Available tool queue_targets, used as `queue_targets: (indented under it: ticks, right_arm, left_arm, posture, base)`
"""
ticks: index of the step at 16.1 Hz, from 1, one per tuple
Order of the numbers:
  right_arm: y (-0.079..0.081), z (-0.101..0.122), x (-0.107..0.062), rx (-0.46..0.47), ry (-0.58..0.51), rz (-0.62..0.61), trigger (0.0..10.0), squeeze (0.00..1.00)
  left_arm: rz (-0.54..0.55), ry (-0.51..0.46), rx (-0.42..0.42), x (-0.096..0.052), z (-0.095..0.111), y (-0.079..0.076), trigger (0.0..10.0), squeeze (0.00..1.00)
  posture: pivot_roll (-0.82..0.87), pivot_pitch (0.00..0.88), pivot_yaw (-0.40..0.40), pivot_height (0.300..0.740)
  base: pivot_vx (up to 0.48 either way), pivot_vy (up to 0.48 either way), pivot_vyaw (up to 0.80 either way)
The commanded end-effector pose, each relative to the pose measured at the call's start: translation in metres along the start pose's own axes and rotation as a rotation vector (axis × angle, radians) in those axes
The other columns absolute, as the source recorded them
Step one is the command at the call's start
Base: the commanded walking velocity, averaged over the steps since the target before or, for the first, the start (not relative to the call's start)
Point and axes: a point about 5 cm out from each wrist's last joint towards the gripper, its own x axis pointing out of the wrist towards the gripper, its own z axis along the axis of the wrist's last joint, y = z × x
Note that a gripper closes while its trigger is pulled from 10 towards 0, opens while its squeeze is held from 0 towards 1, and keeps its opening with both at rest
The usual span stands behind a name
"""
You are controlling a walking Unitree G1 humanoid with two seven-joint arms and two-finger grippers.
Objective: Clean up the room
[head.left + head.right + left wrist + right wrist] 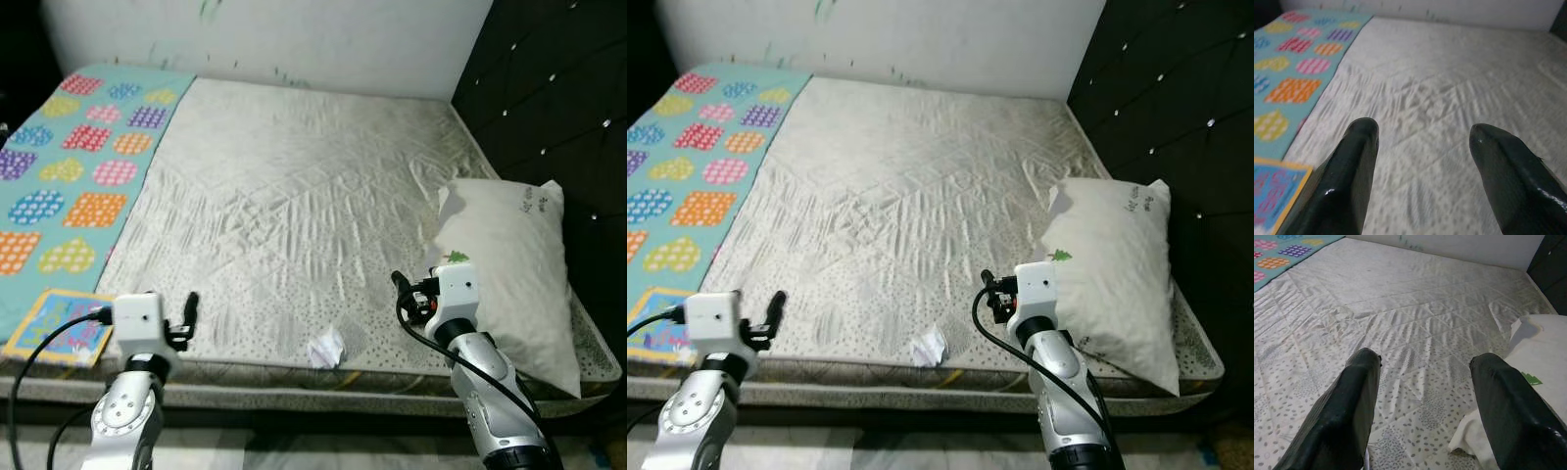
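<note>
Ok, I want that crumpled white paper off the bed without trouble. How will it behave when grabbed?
The crumpled paper looks thin and creased, so it is probably very light and will squash in a pincer. Its irregular folds suggest it won't roll far. It lies near the mattress front edge, so a push might knock it off.
</note>
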Motion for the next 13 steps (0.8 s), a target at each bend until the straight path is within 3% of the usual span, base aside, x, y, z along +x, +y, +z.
queue_targets:
  ticks: [1, 3, 13]
  right_arm:
    - [-0.0022, 0.0011, 0.0001, 0.004, -0.009, -0.014, 10.0, 0.0]
    - [-0.0023, 0.0012, -0.0011, 0.005, -0.012, -0.023, 10.0, 0.0]
    - [-0.0096, -0.0015, -0.0032, -0.038, -0.004, -0.043, 10.0, 0.0]
  left_arm:
    - [-0.01, 0.001, 0.0, 0.0015, 0.0007, -0.0021, 10.0, 0.0]
    - [-0.013, 0.006, 0.001, 0.0005, -0.0002, -0.002, 10.0, 0.0]
    - [-0.049, 0.01, -0.014, -0.0017, -0.002, -0.0083, 10.0, 0.0]
  posture:
    - [-0.07, 0.093, -0.091, 0.74]
    - [-0.07, 0.102, -0.088, 0.74]
    - [-0.08, 0.118, -0.09, 0.74]
  base:
    - [0.304, 0.0, 0.0]
    - [0.294, 0.0, 0.0]
    - [0.025, 0.0, 0.0]
